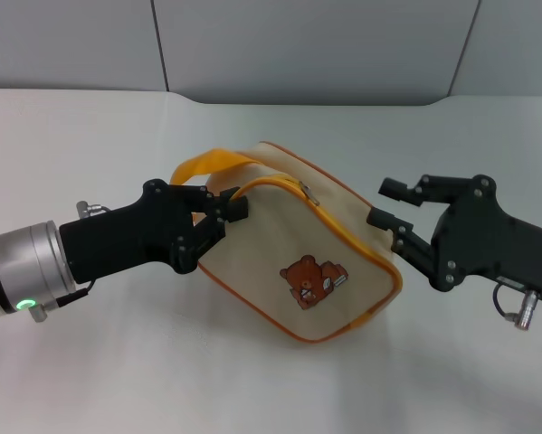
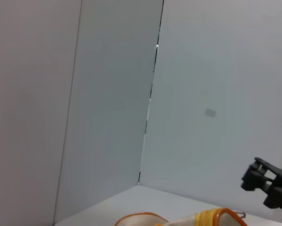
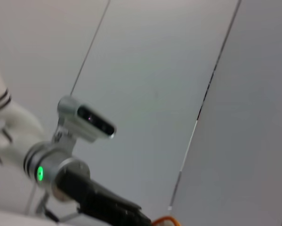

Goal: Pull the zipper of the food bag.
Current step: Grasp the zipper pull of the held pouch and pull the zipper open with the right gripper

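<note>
The food bag [image 1: 280, 240], cream with orange piping and a brown bear print [image 1: 311, 282], sits tilted on the white table. Its yellow-orange zipper [image 1: 343, 231] runs along the top edge, with the small silver pull tab [image 1: 309, 192] near the top middle. My left gripper [image 1: 227, 215] is shut on the bag's left end, just below the yellow strap handle [image 1: 207, 164]. My right gripper [image 1: 384, 203] stands open just off the bag's right end, apart from the pull tab. The bag's top [image 2: 216, 217] and the right gripper [image 2: 268, 183] show in the left wrist view.
The white table [image 1: 117, 380] runs back to grey wall panels [image 1: 298, 45]. The right wrist view shows my left arm with a green light [image 3: 39, 173] and a bit of orange strap [image 3: 166, 220].
</note>
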Action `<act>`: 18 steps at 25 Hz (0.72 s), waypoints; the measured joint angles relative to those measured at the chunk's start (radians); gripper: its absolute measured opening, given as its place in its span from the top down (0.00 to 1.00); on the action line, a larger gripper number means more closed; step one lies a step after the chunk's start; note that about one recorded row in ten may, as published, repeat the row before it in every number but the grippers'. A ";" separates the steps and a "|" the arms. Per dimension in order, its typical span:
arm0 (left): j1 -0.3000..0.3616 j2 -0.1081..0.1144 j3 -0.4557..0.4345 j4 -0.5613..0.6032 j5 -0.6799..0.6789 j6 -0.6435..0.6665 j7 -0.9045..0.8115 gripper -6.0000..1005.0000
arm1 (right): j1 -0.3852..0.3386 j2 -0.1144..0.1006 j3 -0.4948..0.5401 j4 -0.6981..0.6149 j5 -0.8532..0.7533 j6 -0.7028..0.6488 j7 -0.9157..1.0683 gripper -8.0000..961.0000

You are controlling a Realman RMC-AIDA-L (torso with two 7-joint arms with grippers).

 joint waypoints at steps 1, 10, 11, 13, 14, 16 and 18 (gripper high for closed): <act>0.000 -0.001 0.000 -0.006 0.000 0.001 0.009 0.93 | 0.005 0.000 -0.001 0.000 0.000 0.000 0.037 0.84; -0.005 -0.002 0.001 -0.027 0.000 0.006 0.032 0.93 | 0.063 0.005 -0.001 0.062 0.000 0.042 0.210 0.61; -0.006 -0.002 0.002 -0.028 0.000 0.008 0.035 0.93 | 0.069 0.005 -0.001 0.067 -0.002 0.051 0.226 0.61; -0.007 -0.003 0.002 -0.034 0.000 0.010 0.038 0.93 | 0.080 0.005 -0.002 0.081 -0.006 0.071 0.239 0.61; -0.009 -0.003 0.002 -0.039 0.000 0.013 0.041 0.93 | 0.085 0.005 -0.002 0.088 -0.007 0.080 0.239 0.61; -0.010 -0.002 0.002 -0.044 0.000 0.020 0.048 0.93 | 0.092 0.006 -0.008 0.100 -0.010 0.098 0.240 0.61; -0.010 -0.001 0.002 -0.044 0.000 0.024 0.049 0.93 | 0.097 0.007 -0.026 0.106 -0.013 0.108 0.240 0.61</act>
